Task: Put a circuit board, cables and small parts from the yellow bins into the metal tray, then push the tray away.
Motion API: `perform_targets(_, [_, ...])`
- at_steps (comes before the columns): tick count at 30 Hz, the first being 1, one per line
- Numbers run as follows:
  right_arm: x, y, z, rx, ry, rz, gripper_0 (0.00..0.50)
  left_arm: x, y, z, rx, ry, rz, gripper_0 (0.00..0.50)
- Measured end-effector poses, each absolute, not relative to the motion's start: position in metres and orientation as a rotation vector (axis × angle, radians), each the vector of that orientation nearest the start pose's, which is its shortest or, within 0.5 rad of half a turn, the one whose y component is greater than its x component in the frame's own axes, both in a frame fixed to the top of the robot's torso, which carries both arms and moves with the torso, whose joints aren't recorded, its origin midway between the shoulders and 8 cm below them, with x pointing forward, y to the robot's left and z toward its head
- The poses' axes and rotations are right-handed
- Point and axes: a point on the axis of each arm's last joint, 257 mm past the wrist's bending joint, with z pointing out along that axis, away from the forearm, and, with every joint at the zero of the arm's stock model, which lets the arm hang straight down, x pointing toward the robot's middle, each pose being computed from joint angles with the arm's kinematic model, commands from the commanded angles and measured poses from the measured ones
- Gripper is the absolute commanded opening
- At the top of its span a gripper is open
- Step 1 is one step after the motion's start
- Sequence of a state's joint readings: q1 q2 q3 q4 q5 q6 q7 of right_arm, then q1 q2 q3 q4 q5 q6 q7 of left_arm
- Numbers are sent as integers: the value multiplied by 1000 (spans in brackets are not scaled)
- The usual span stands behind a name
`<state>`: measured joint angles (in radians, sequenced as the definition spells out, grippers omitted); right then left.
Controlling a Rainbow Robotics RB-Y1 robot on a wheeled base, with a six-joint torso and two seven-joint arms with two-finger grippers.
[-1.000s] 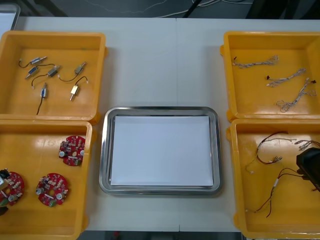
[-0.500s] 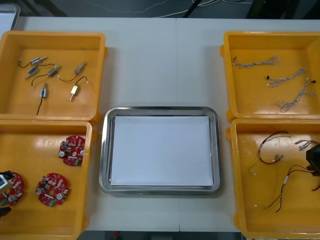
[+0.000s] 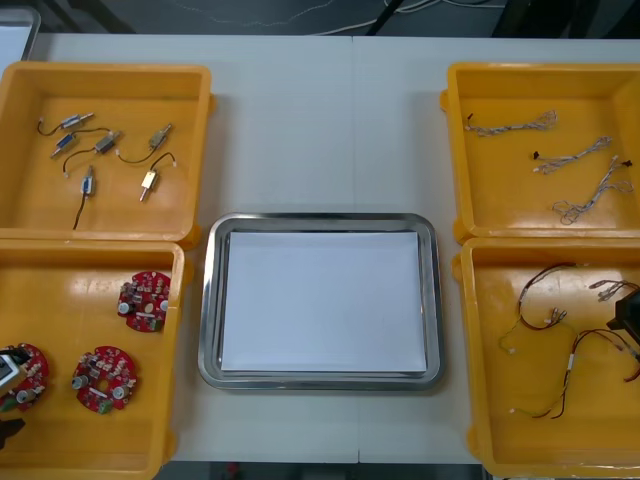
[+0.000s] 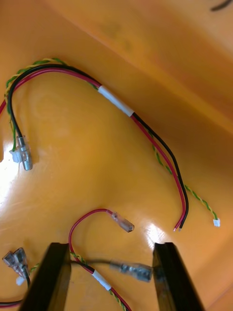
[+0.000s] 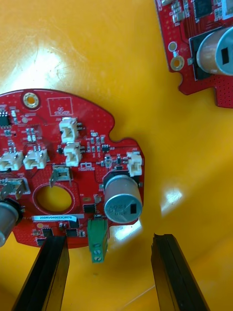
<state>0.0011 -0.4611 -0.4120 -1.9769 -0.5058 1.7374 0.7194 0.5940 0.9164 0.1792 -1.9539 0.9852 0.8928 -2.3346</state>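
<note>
Standing still at the table's (image 3: 330,120) right edge, the right gripper (image 4: 111,248) showed only a little of itself in the front view. The red, black and yellow cables (image 3: 560,380) below it had shifted and lay more spread out. The left gripper (image 5: 109,238) had hardly moved from the outer corner of the near left bin, and the boards, tray and far bins lay as they had.

Four yellow bins (image 3: 110,68) stood on the table, two at each side, with one metal tray (image 3: 210,300) between the near pair, white inside and holding nothing. Three round red circuit boards (image 3: 144,300) lay in the near left bin. Part of the outermost one was covered by the left gripper in the front view. Three twisted cables (image 3: 573,154) lay apart from one another in the far right bin. The near right bin held the coloured cables, tangled so that their number could not be told. Six small metal parts (image 3: 105,143), several trailing thin black leads, were scattered in the far left bin.

The right gripper's jaws stood wide apart and clasped nothing, with a red wire and a metal-tipped connector (image 4: 131,269) lying between its fingers. The left gripper's jaws were equally wide and held nothing. They straddled the rim of a board, its green terminal block (image 5: 98,240) between the fingers.
</note>
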Motion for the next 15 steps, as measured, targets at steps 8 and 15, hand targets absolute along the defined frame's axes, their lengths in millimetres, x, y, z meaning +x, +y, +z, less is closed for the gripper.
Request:
perform_targets(8, [349,-422,-288,1297,2456,178,500,271,443,-358,966,2472,181,486])
perform_targets(15, [357,-416,-265,1086,2478,143,500,275,443,-356,972,2464,190,246])
